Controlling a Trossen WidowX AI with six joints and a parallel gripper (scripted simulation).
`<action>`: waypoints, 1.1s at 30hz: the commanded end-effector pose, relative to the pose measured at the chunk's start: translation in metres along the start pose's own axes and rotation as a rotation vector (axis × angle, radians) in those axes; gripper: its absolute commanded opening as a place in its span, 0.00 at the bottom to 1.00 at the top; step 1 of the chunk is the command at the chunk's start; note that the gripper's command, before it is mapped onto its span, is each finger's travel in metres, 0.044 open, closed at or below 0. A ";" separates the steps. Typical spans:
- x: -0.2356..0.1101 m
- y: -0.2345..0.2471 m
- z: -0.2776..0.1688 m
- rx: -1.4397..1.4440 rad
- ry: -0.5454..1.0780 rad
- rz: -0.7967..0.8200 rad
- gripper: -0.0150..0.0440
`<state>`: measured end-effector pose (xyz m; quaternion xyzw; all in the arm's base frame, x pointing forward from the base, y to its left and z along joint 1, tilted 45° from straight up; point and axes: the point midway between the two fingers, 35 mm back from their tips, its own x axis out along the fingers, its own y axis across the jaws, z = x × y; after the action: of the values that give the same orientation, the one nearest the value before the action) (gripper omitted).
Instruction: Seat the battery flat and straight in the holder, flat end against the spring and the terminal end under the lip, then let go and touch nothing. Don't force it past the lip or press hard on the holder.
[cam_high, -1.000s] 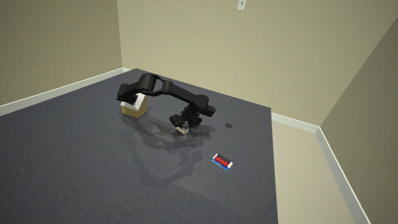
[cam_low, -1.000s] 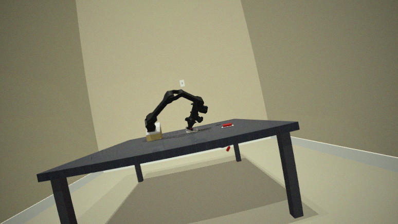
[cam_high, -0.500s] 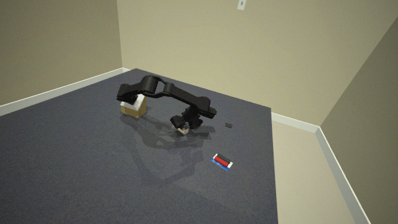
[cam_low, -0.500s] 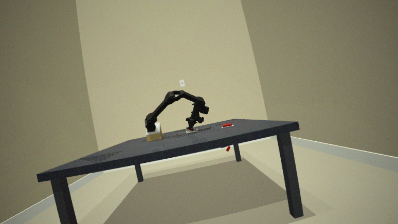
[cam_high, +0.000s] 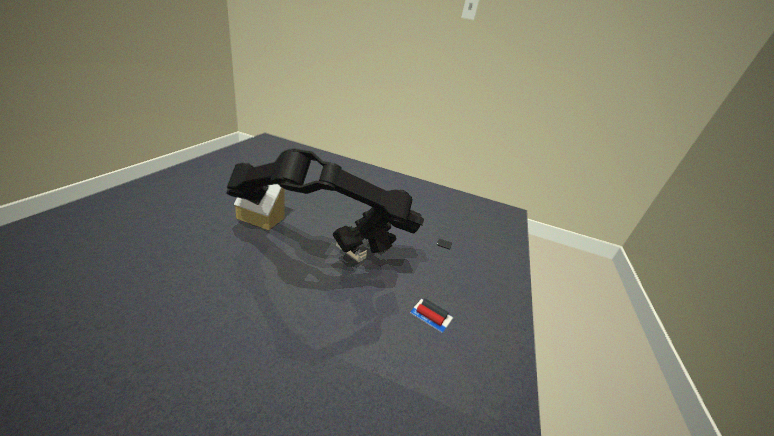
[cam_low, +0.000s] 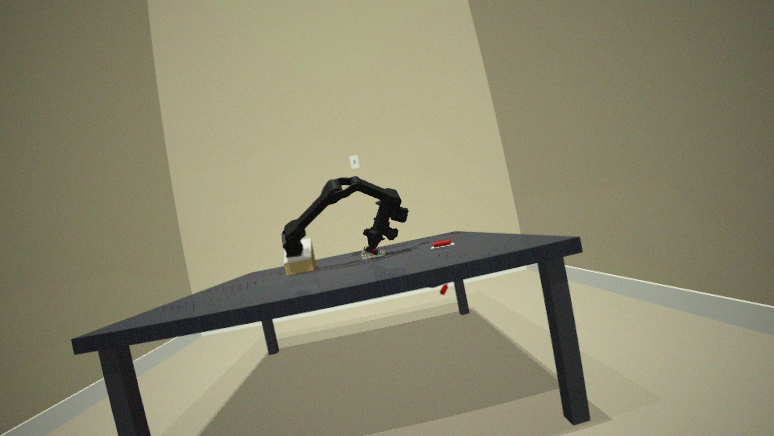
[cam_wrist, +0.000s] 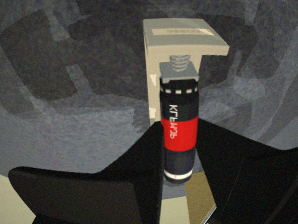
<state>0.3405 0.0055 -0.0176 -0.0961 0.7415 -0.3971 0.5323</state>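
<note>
My gripper (cam_wrist: 177, 127) (cam_high: 359, 246) (cam_low: 372, 248) is shut on the battery (cam_wrist: 178, 123), a black cylinder with a red band. In the wrist view the battery lies lengthwise along the cream holder (cam_wrist: 182, 38) (cam_high: 355, 255), low over its tray. Its far end meets the small coil spring (cam_wrist: 180, 64) at the holder's far wall. The holder's near end (cam_wrist: 200, 205) is out of sight. I cannot tell whether the battery rests on the holder's floor. In the top and exterior views the gripper is down at the table top (cam_high: 162, 303) (cam_low: 487, 254) over the holder.
A second red battery (cam_high: 431, 312) (cam_low: 441, 243) lies on a blue and white tray to the right. A small black block (cam_high: 444, 243) lies behind it. The arm's tan base block (cam_high: 259, 212) (cam_low: 299, 263) stands to the left. A red thing (cam_low: 443, 289) shows below the table's edge.
</note>
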 end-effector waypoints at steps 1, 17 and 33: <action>-0.003 0.000 0.005 0.003 -0.009 0.003 0.36; -0.007 0.001 0.011 0.003 -0.002 -0.003 0.36; -0.008 0.001 0.014 0.003 0.001 -0.008 0.36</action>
<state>0.3500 0.0046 -0.0155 -0.0985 0.7468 -0.3997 0.5224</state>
